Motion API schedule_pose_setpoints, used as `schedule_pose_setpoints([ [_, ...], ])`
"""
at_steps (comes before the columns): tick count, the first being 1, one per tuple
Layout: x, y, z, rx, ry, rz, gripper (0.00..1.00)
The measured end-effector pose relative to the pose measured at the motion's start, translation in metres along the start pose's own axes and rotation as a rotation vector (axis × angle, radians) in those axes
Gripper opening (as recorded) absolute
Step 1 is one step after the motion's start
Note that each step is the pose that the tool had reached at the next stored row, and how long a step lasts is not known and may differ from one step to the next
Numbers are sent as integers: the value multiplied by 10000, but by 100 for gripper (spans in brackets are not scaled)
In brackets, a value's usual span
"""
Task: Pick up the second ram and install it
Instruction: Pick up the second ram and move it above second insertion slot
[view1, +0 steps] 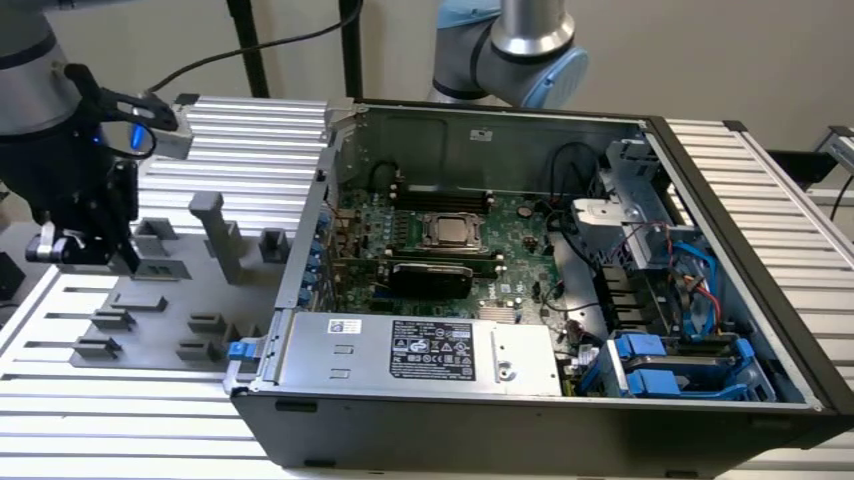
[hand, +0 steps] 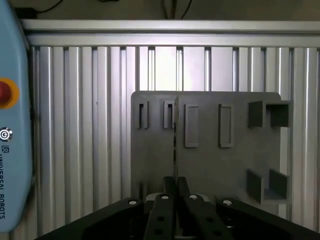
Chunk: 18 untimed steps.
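**user1:** Has the end effector (hand: 175, 186) got the stick or not?

**user2:** Yep, its fingers are pinched together on the second ram (hand: 175, 140). The stick is edge-on, poking straight out from between the tips. The grey fixture plate (hand: 210, 160) is right past it on the ribbed worktop (hand: 90, 125). The stick isn't touching the plate. The open PC case (view1: 534, 300) sits well off to the side.

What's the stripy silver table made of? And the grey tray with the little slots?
The table looks like bare aluminium: silvery, ribbed bars with a soft shine. The tray looks like matte grey plastic: even colour, no glints, though painted metal can't be ruled out.
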<state>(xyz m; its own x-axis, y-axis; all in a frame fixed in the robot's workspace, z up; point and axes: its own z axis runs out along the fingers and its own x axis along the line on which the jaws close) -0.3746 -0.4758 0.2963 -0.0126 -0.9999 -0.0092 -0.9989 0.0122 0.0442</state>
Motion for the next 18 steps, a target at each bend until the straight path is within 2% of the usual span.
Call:
schedule_pose_setpoints([
  [6, -6, 2, -271, 0, 0, 0, 13],
  [10, -13, -39, -454, 1, 0, 1, 13],
  [13, -16, -126, -595, 1, -1, -1, 13],
  [18, -20, -330, -829, 0, -13, -1, 13],
])
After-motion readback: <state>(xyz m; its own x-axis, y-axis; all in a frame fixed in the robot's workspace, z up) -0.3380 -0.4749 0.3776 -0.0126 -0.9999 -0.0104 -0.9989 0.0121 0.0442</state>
